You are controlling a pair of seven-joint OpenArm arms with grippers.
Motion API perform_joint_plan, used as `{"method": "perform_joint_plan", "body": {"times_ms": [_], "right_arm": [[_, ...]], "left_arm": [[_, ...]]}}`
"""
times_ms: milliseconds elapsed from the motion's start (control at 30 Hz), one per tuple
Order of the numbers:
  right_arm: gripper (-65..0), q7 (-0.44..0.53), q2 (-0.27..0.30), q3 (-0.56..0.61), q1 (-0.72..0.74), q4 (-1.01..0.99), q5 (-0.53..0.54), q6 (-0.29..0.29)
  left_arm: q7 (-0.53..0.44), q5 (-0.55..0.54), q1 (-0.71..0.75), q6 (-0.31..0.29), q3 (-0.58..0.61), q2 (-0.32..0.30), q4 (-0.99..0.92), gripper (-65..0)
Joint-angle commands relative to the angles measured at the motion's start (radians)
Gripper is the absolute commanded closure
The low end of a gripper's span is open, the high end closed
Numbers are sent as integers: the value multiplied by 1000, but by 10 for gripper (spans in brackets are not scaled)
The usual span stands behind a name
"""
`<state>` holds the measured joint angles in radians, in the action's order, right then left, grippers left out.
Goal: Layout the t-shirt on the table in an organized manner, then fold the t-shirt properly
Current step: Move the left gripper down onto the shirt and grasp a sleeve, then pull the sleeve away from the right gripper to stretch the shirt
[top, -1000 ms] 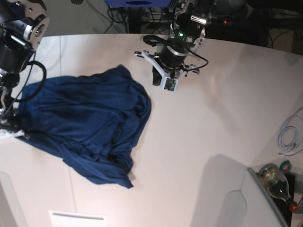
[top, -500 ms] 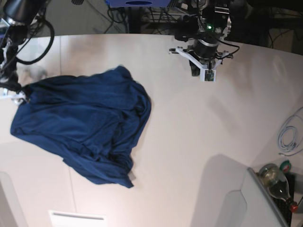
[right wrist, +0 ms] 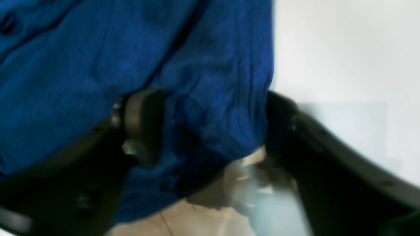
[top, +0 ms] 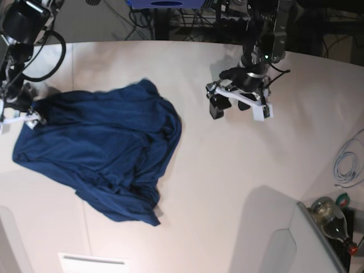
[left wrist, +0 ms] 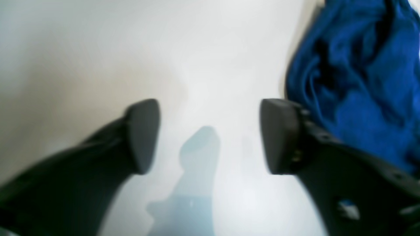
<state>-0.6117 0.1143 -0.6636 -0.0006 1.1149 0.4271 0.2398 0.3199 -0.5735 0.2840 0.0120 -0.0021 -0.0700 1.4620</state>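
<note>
The dark navy t-shirt (top: 96,151) lies crumpled and partly spread on the left half of the white table (top: 227,170). My right gripper (top: 29,118) is at the shirt's upper left corner. In the right wrist view its jaws stand wide apart with a bunch of the shirt (right wrist: 210,108) between them, so the gripper (right wrist: 213,127) is open around cloth. My left gripper (top: 238,108) hovers over bare table right of the shirt. In the left wrist view it (left wrist: 210,136) is open and empty, with the shirt (left wrist: 354,82) off to its right.
A white cable (top: 347,162) lies at the table's right edge. A glass bottle (top: 333,219) and a grey panel (top: 284,239) are at the bottom right. A white label (top: 94,261) sits at the front left. Cables and equipment stand behind the table.
My left arm shifted from the back centre to the right and slightly forward. My right gripper let go of the shirt's front left corner and moved back to its upper left corner, then barely moved.
</note>
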Motion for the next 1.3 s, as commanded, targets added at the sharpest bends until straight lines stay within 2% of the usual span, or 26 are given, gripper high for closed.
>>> {"method": "perform_joint_plan", "body": {"times_ms": [0,100,133,200,267,433,600,700,733,800,933,1000,1067,1200,1267], "right_arm": [[-321,-67,-3,2,1,-2,0,17],[-44,-122,3,-8,1,12,0,43],[0,-138,3,-8,1,18,0,43],[-21,-147,3,-8,-5,35,0,43],[0,-149,5,-9,-12,55,0,43],[-3,-149,5,-9,-37,120,0,43],[-3,-146,5,-9,-39,126,0,43],[-2,-144,5,-9,-39,126,0,43],[-2,-144,5,-9,-39,126,0,43],[-2,-144,5,-9,-39,126,0,43],[-2,-152,22,-8,-39,127,0,43],[-2,-164,28,-8,-40,159,0,43],[-2,-231,29,-9,-55,259,0,43],[-2,-351,23,-25,-69,532,2,42],[-2,-416,9,-71,-60,641,2,42]], "left_arm": [[-18,-26,-36,-8,1,3,-16,-525],[-20,-33,-136,-8,14,6,-134,-525],[-20,-33,-170,-8,29,6,-172,-525],[-20,-33,-234,-8,72,6,-244,-525],[-21,-35,-302,-8,118,14,-318,-525],[-21,-35,-450,-11,147,83,-505,-525],[-21,-35,-503,-139,147,137,-611,-523],[-21,-32,-516,-143,147,155,-659,-510],[-21,-30,-520,-143,147,160,-676,-479],[-21,-30,-529,-143,141,160,-699,-360],[-21,-36,-527,-143,133,135,-679,0],[-12,-38,-516,-143,132,105,-600,0],[26,-38,-469,-131,96,69,-469,0],[173,-30,-361,7,-26,46,-157,0],[232,-30,-288,35,-68,46,6,0]]}}
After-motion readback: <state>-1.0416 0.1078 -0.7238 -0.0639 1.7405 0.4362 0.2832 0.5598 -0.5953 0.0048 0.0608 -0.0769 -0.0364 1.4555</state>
